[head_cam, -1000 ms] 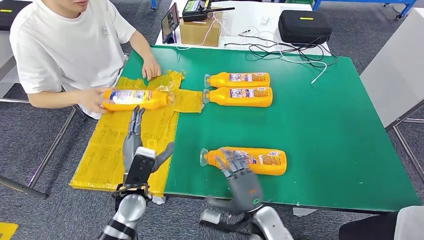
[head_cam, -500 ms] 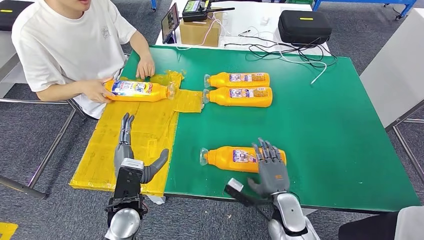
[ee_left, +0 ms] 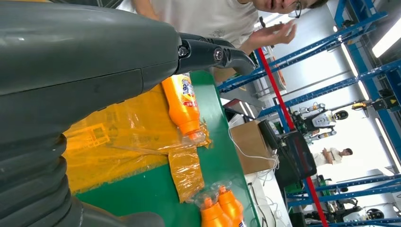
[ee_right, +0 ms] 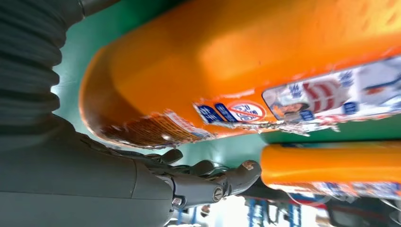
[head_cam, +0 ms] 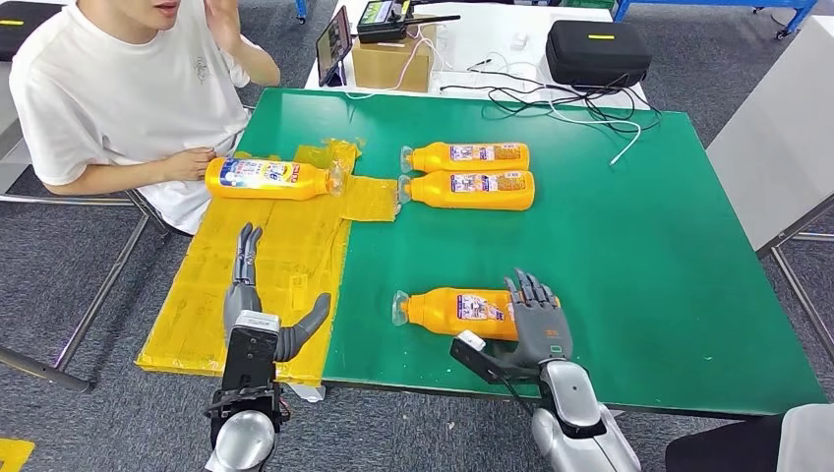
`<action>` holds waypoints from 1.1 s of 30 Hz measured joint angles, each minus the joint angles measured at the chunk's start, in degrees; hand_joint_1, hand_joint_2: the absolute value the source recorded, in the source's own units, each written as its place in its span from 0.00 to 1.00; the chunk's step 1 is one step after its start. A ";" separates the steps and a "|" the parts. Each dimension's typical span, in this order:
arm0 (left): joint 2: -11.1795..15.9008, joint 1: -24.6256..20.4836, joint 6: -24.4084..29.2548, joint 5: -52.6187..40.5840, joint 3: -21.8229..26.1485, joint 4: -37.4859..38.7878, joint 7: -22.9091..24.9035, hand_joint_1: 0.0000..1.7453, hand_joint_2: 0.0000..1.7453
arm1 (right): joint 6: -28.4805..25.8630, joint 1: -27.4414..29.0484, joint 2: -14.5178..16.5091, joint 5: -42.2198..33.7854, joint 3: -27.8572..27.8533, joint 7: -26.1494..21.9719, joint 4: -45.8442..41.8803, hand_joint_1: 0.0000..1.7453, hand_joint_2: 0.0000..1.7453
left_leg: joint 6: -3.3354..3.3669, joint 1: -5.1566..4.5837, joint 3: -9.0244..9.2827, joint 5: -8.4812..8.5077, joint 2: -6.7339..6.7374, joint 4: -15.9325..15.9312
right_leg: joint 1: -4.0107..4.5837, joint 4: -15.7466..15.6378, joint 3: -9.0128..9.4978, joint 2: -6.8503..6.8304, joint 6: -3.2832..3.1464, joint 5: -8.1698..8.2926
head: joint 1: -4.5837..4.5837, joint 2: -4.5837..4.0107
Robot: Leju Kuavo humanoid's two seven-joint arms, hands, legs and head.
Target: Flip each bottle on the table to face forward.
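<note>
Near orange plastic bottle with a printed label point(head_cam: 470, 313) lies flat on the green table mat point(head_cam: 639, 246), long axis across the table, capped neck toward the robot's left, base toward its right, label face up. Right hand point(head_cam: 536, 324) sits at the base end: fingers point(head_cam: 531, 292) straight and spread, lying over the bottle's base, thumb out to the side below the bottle's near edge. Right wrist view shows the fingers extended alongside the orange body point(ee_right: 246, 61); whether they press on it or just hover, cannot tell. No closed grasp visible.

Left hand point(head_cam: 258, 310) is released, holding nothing: fingers straight and together, pointing away from the robot over the crinkled yellow plastic sheet point(head_cam: 207, 285), thumb splayed toward the green mat. Well beyond its fingertips, a second orange bottle with a blue and white label point(head_cam: 270, 179) lies on the sheet, long axis across the table, neck toward the green mat, a seated person's hand point(head_cam: 189, 163) at its base end.

Far past the right hand's fingertips, two more orange bottles point(head_cam: 470, 173) lie side by side, touching, necks toward the robot's left, labels up.
</note>
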 joint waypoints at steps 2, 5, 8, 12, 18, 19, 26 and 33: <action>-0.02 0.00 -0.22 -0.01 0.07 -0.04 0.21 0.00 1.00 | 2.70 -1.73 -0.03 0.97 0.00 2.17 2.20 0.00 1.00 | 0.00 0.01 0.04 0.00 0.04 0.00 | 0.01 0.00 0.01 0.01 0.00 0.00 | 0.00 0.00; -0.19 -0.01 -0.92 -0.07 0.21 -0.07 0.83 0.00 1.00 | 9.51 -6.53 -0.15 3.44 0.10 7.83 7.47 0.00 1.00 | 0.00 0.01 0.34 0.00 0.12 -0.01 | 0.01 -0.02 0.24 0.02 -0.01 0.01 | 0.01 0.00; -0.34 -0.01 -0.99 -0.09 0.38 -0.07 0.93 0.00 1.00 | 10.90 -8.06 -0.30 3.72 0.19 8.52 9.26 0.00 1.00 | 0.00 0.00 0.51 0.00 0.12 -0.01 | 0.00 -0.03 0.41 0.02 -0.01 0.01 | 0.01 0.00; -0.44 -0.01 -0.99 -0.09 0.65 -0.07 0.96 0.00 1.00 | 11.25 -8.67 -0.38 3.75 0.34 8.44 10.33 1.00 1.00 | 0.01 0.00 0.61 0.00 0.12 -0.01 | 0.00 -0.04 0.51 0.01 -0.01 0.01 | 0.01 0.01; -0.47 -0.05 -0.99 -0.09 0.88 -0.06 0.96 0.00 1.00 | 13.12 -9.44 -1.39 2.47 1.20 6.54 11.76 1.00 1.00 | 0.01 0.00 0.71 0.01 0.11 -0.01 | 0.01 -0.04 0.60 0.01 -0.01 0.02 | 0.01 -0.01; -0.47 -0.06 -0.99 -0.09 0.92 -0.05 0.96 0.00 1.00 | 13.33 -9.72 -1.58 2.10 1.35 6.43 12.06 1.00 1.00 | 0.01 0.00 0.72 0.01 0.11 -0.01 | 0.01 -0.04 0.62 0.01 -0.01 0.02 | 0.01 -0.01; -0.47 -0.39 -1.05 -0.08 1.05 0.06 0.96 0.00 1.00 | 14.32 -11.35 -2.29 -1.55 1.97 5.20 14.08 1.00 1.00 | 0.01 0.00 0.78 0.00 0.14 -0.01 | 0.01 -0.05 0.62 0.02 -0.01 0.02 | 0.01 -0.01; -0.47 -2.09 -1.06 0.75 1.08 1.75 -0.14 0.00 1.00 | 14.82 -12.68 -2.85 -12.76 1.82 -4.74 16.34 1.00 1.00 | -0.01 0.01 1.19 -0.21 0.26 -0.03 | 0.02 -0.13 0.43 0.10 -0.02 -0.02 | 0.02 -0.01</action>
